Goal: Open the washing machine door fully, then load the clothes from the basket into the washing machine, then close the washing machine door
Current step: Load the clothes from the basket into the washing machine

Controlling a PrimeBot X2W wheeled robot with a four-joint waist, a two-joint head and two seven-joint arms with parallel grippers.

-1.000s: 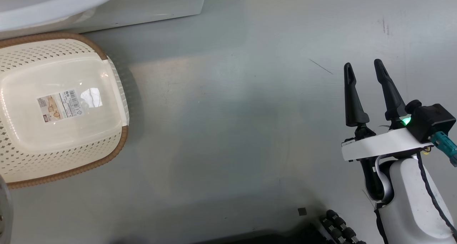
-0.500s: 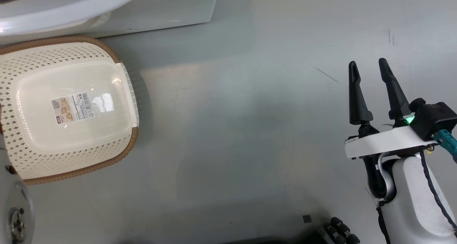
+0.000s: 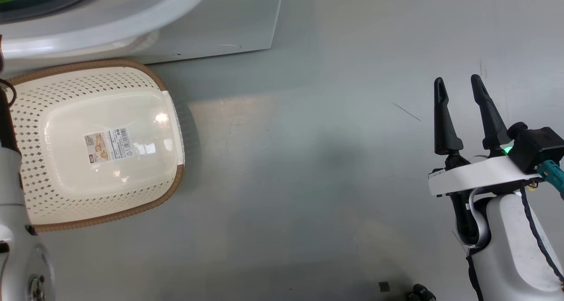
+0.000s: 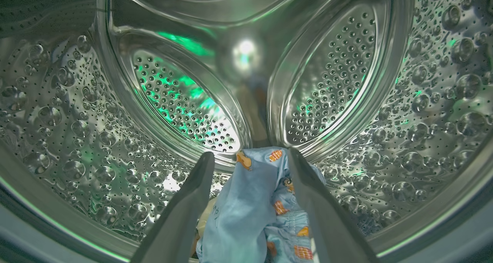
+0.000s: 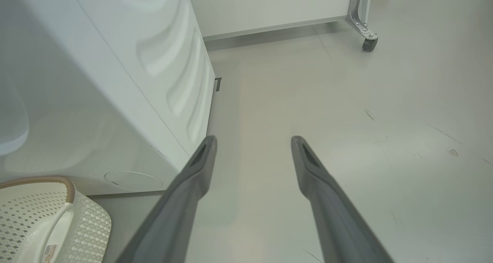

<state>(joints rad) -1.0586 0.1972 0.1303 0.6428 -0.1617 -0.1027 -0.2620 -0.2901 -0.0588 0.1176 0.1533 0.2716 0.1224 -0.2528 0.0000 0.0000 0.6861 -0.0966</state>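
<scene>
The small cream perforated plastic basket with a brown woven-look rim (image 3: 88, 78) sits empty on the grey floor (image 3: 308, 160), just in front of the big white front-loading washing machine (image 3: 229, 23). My left gripper (image 4: 250, 154) is inside the perforated steel drum (image 4: 77, 120), jaws spread wide, with the light blue printed garment (image 4: 246, 209) lying loose between them. I judge loading done. My right gripper (image 3: 457, 79) hangs wide open and empty. Left to do: withdraw and close the washing machine door
</scene>
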